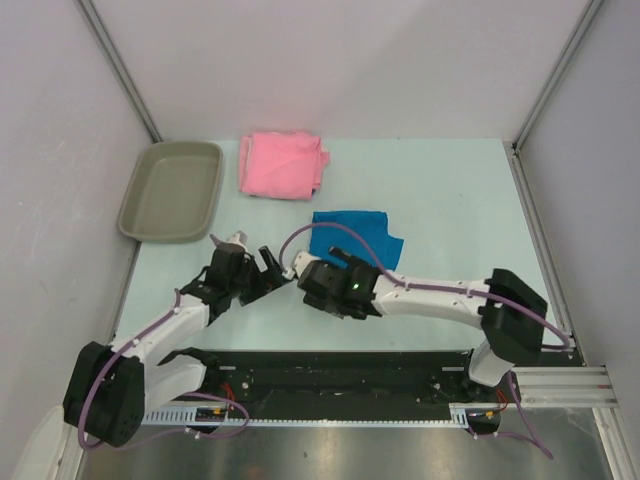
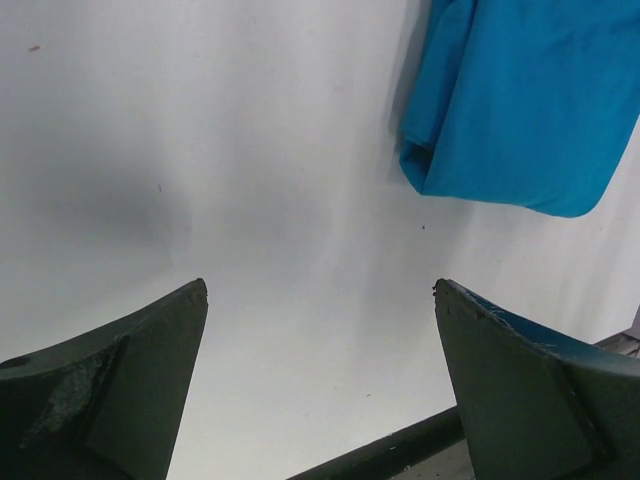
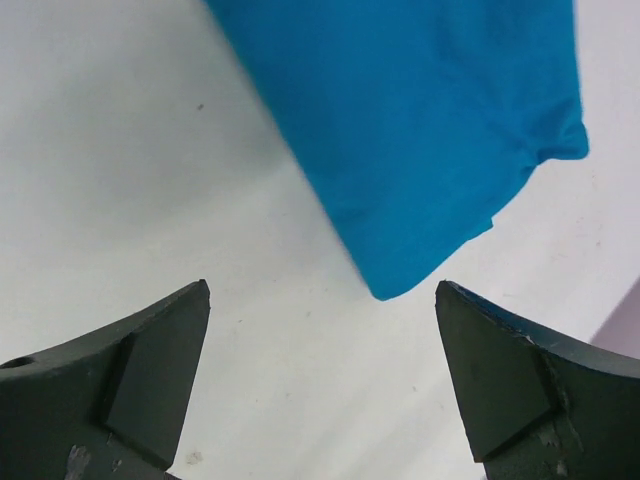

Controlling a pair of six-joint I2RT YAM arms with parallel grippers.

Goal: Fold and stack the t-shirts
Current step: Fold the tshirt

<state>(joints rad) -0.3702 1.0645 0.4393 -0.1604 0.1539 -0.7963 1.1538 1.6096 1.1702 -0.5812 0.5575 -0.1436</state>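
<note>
A bright blue t-shirt (image 1: 352,236) lies folded on the table's middle, partly hidden by the right arm. It also shows in the left wrist view as the blue t-shirt (image 2: 520,100) at the upper right, and in the right wrist view as the blue t-shirt (image 3: 420,130) at the top. The pink t-shirt (image 1: 282,165) lies folded at the back, apart from the blue one. My left gripper (image 2: 320,300) is open over bare table, left of the blue shirt. My right gripper (image 3: 322,300) is open just short of the blue shirt's near corner, with nothing between its fingers.
A grey-beige tray (image 1: 172,190) stands at the back left beside the pink shirt. White walls with metal posts enclose the table. The arms' black base rail (image 1: 330,372) runs along the near edge.
</note>
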